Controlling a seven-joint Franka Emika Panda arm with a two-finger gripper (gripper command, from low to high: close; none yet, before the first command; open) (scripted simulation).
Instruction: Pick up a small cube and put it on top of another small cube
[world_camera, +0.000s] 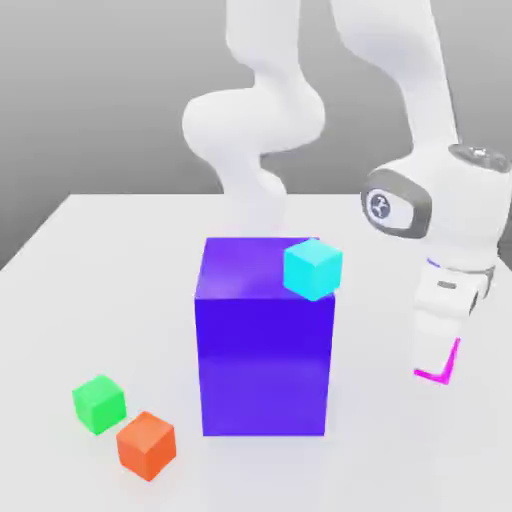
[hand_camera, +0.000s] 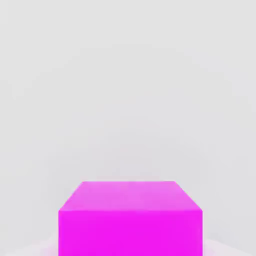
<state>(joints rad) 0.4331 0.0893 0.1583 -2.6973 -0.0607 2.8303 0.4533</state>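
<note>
Magenta cube (hand_camera: 130, 232) between the gripper's fingers (world_camera: 437, 345), pinched on both sides.

My arm reaches down at the exterior view's right, its tool (world_camera: 438, 350) low and closed on something.

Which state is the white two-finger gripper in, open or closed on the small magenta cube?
Closed on it: the small magenta cube sits between the white gripper's fingers, only its edges showing past them.
</note>
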